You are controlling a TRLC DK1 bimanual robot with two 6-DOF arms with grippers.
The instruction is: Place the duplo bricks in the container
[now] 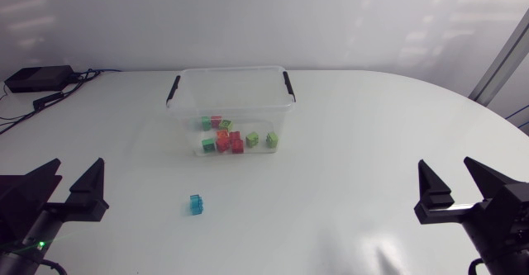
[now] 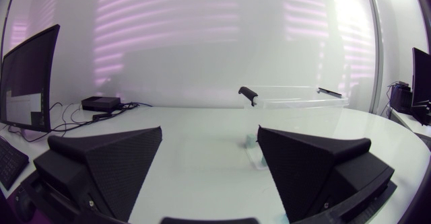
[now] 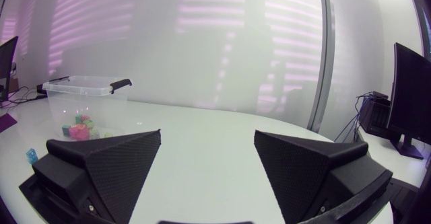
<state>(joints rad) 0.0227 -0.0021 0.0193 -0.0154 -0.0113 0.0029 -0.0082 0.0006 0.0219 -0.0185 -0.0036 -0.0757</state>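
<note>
1. Left gripper [image 1: 79, 166]: two broad, matte black wedge fingers, spread wide, nothing between them. It sits at the near left of the table [image 1: 355, 143].
2. Right gripper [image 1: 445, 168]: identical wedge fingers, likewise spread and empty, at the near right of the table.
3. Teal brick [image 1: 196, 205]: one small translucent cube-shaped duplo piece, standing on the bare table to the right of the left gripper, well apart from the container.
4. Container [image 1: 231, 71]: clear plastic rectangular tub with rounded corners and an open top, placed at the far middle of the table. A black handle [image 1: 173, 87] is clipped at each short end.
5. Red and green bricks [image 1: 225, 135]: clustered on the container floor (exact count cannot be told).
6. Table surface: smooth, white, faintly glossy, with a curved edge. A flat black box [image 1: 37, 78] with cables lies at the far left corner.
</note>
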